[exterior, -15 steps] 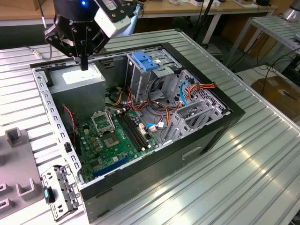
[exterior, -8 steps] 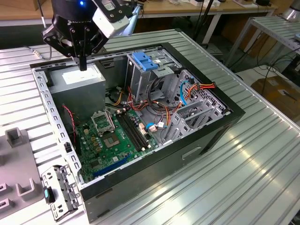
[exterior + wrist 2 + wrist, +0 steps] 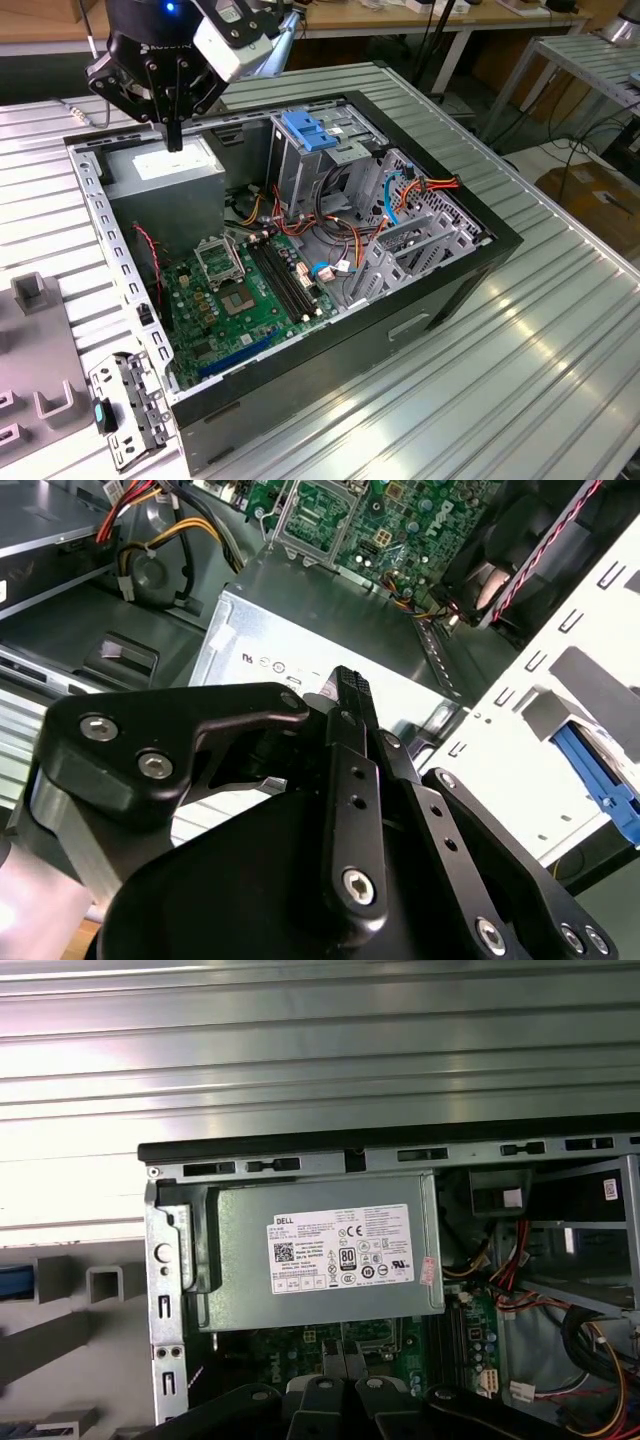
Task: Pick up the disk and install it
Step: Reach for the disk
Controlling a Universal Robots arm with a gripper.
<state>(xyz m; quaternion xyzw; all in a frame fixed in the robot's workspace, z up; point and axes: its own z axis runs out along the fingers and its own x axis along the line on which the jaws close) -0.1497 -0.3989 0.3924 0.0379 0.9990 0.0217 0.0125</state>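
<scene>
Tabletop of ribbed metal (image 3: 520, 380) carries everything. On it a black computer case (image 3: 300, 400) lies on its side with the panel off, most likely so that an arm can reach the insides from above. Within, the green motherboard (image 3: 235, 300) lies flat on the floor of the case. The grey power-supply box (image 3: 190, 175) with its white sticker fills the far corner at the exterior view's left. Near that box a tall metal cage (image 3: 300, 170) with a blue plastic top stands upright; by its shape I judge it the seat meant for a drive. Red, orange and yellow cables (image 3: 340, 235) run loose between the cage and the board, so the space around the cage is crowded. The gripper (image 3: 175, 140) hangs over the power supply's sticker, pointing straight down and close above it; whether it touches the box I cannot tell. Its jaws are pressed together with nothing between them, so by my reading the pick-up is not yet done, and this pose over the box serves neither grasping nor fitting. Grey holders (image 3: 100, 1285) stand on the table just outside the case wall, apparently to keep parts at hand. Where the disk lies I cannot say for sure: a blue strip (image 3: 15, 1282) beside those holders in the first wrist view may be one of its side rails.
</scene>
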